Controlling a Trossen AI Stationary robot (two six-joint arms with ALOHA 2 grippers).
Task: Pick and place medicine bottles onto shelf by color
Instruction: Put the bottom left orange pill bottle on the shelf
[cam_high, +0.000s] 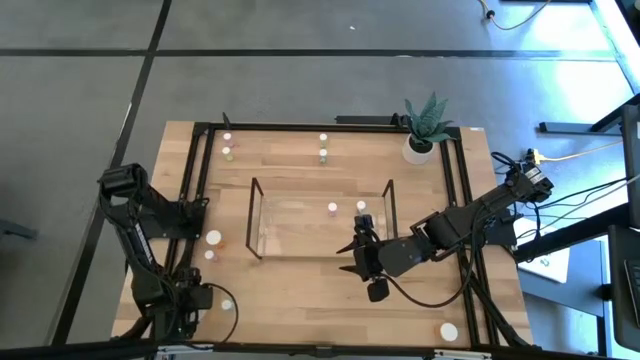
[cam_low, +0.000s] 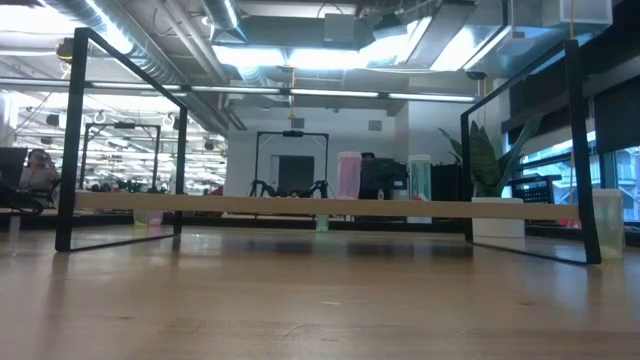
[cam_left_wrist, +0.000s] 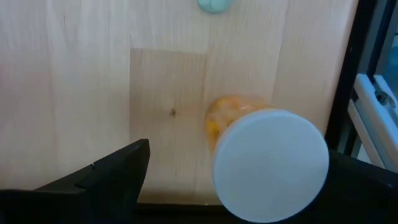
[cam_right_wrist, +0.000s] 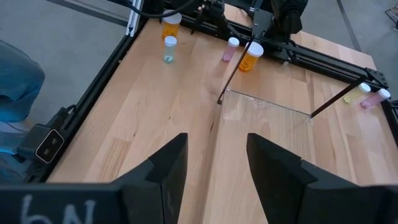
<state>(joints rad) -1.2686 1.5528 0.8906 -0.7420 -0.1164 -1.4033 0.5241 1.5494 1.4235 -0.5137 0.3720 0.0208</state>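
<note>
Orange bottle (cam_left_wrist: 242, 134) stands between the open left gripper (cam_left_wrist: 236, 180) fingers.

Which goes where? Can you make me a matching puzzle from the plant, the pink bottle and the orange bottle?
Things:
1. plant pot
2. pink bottle
3. orange bottle

Places:
A. between the open fingers of the left gripper
B. at the far right corner of the table
C. standing on the shelf

Pairs: 1-B, 2-C, 3-A
</note>
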